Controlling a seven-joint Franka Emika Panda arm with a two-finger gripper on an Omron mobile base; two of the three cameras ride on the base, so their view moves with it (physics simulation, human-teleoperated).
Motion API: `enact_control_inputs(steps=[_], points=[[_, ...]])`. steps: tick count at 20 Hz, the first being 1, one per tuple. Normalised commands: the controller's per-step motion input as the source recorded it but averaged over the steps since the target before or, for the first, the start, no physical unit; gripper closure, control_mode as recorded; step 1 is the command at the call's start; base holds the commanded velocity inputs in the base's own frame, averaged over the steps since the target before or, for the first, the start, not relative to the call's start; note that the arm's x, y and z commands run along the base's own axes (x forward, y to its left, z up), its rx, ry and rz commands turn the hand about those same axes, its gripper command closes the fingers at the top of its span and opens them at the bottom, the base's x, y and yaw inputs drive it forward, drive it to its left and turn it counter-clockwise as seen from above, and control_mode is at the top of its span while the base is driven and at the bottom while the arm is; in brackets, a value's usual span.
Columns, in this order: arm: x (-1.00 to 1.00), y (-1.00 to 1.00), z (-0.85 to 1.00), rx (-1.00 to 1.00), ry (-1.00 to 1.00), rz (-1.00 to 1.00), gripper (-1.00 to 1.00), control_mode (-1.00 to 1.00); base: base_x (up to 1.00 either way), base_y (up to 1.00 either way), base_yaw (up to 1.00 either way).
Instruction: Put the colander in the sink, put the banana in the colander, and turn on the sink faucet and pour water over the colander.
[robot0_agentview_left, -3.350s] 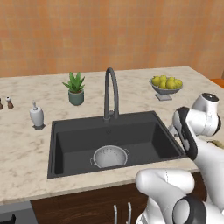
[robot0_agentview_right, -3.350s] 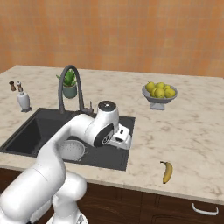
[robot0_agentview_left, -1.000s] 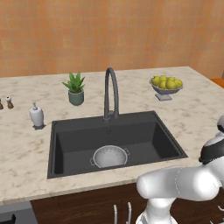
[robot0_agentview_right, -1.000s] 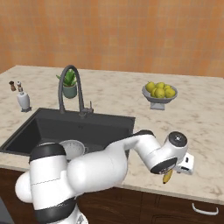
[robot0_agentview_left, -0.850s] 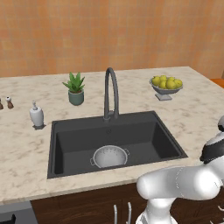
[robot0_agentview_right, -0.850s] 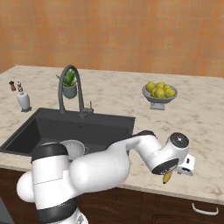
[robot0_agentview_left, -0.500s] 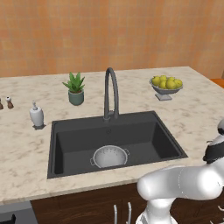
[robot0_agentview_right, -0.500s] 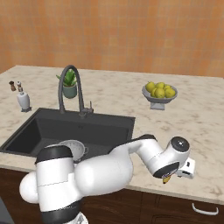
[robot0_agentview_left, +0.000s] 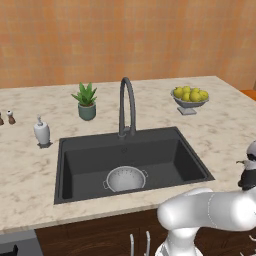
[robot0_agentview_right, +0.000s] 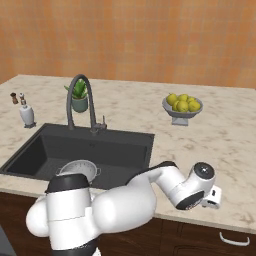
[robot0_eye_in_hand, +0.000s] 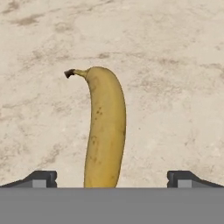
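I am looking far to the left of my pincer, where two small shakers (robot0_agentview_left: 7, 117) and a white soap dispenser (robot0_agentview_left: 41, 132) are standing on the marble table (robot0_agentview_left: 30, 165), well apart from my hand. Nearer, but still off to the left of my pincer, the sink (robot0_agentview_left: 165, 150) is sitting dark and deep in the table, and the colander (robot0_agentview_left: 125, 178) is resting upright on its floor near the front wall. Behind the basin, a potted plant (robot0_agentview_left: 87, 101) and the sink faucet (robot0_agentview_left: 126, 106) are standing, the spout arching forward over the basin. Farther back on the table from my pincer, a footed fruit bowl (robot0_agentview_right: 182, 108) is holding round yellow-green fruits. My pincer (robot0_eye_in_hand: 112, 177) is reaching low over the front right part of the table, well to the right of the sink, and its jaws are spreading wide, pinching nothing. In the hand view the banana (robot0_eye_in_hand: 104, 131) is lying flat on the table right between my two finger tips (robot0_eye_in_hand: 41, 178), apart from both of them, its stem end pointing away from my hand and its near end running under the bottom edge of that view.
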Motion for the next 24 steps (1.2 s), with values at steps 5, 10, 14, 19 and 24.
enact_control_inputs(steps=[5, 10, 14, 19, 24], points=[[0.08, 0.03, -0.13, -0.02, 0.04, 0.00, -1.00, -1.00, 0.00, 0.00, 0.00], [0.13, 0.04, -0.17, -0.02, 0.03, 0.00, -1.00, -1.00, 0.00, 0.00, 0.00], [0.16, 0.00, -0.18, 0.00, 0.03, 0.00, -1.00, -1.00, 0.00, 0.00, 0.00], [0.06, 0.00, -0.20, 0.00, 0.02, 0.00, -1.00, -1.00, 0.00, 0.00, 0.00], [0.00, 0.00, -0.05, 0.00, 0.01, 0.00, 1.00, -1.00, 0.00, 0.00, 0.00]])
